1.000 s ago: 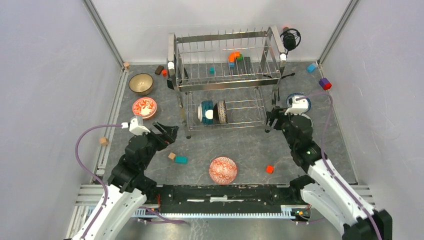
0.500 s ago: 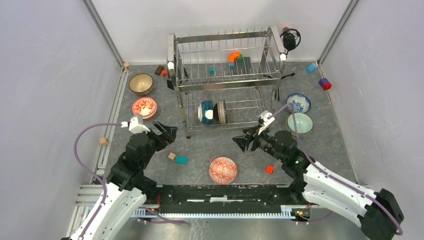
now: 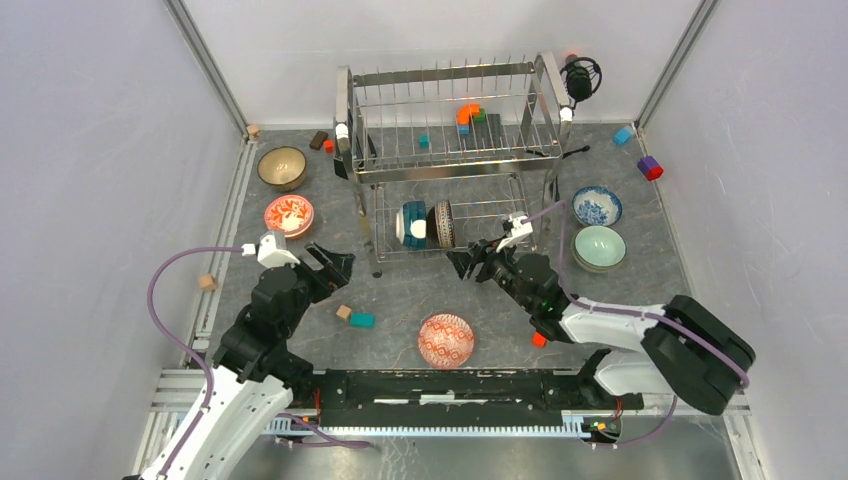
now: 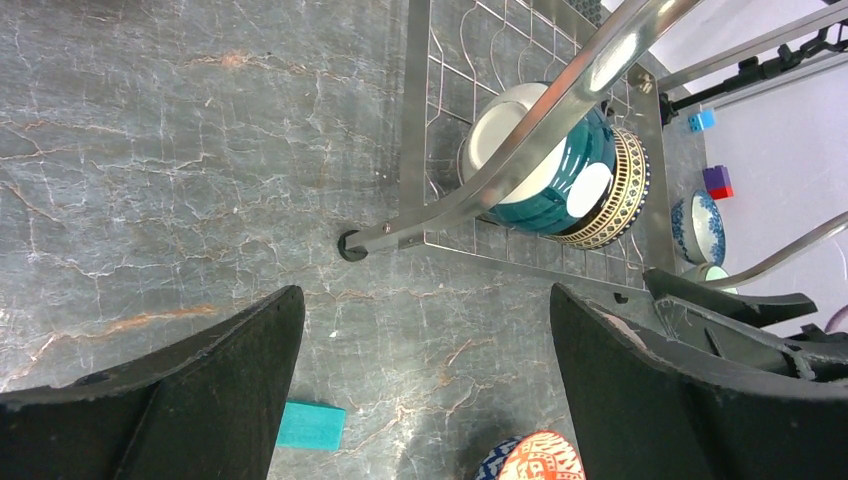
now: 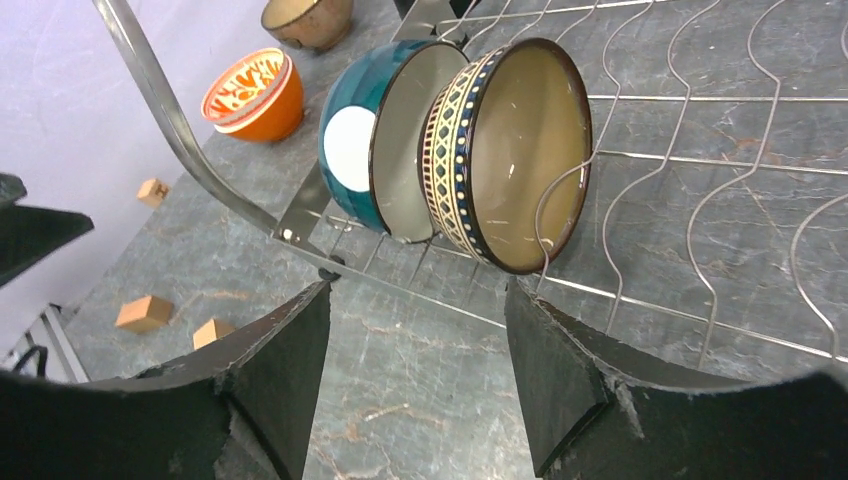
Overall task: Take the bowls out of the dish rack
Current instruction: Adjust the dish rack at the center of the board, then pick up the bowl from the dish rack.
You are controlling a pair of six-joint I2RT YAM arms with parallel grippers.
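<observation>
Nearest the arm bases, well in front of the dish rack [image 3: 447,170], 1 red-and-white bowl [image 3: 446,340] sits unloaded. The left gripper [image 3: 335,262] hovers off the rack's front-left foot, its jaws spread wide and empty. The right gripper [image 3: 468,260] hangs just in front of the rack's lower tier, jaws parted with nothing between them, pointing at the 2 bowls left inside.

These 2 stand on edge side by side on the rack's lower tier: a teal bowl [image 5: 362,140] and, touching it on its right, a gold-patterned bowl [image 5: 520,150], hollow facing right.

Left of the rack lie an orange bowl [image 3: 289,215] and, farther back, a brown bowl [image 3: 282,167]. Right of the rack lie a pale green bowl [image 3: 599,247] and a blue-and-white bowl [image 3: 597,206]. I see no bowl on the upper tier.

The step in hand looks like the right arm's reach for the gold-patterned bowl. Next it likely needs 1 finger inside the hollow and 1 slipped between the 2 rims, then a lift clear of the wires without dragging the teal bowl
</observation>
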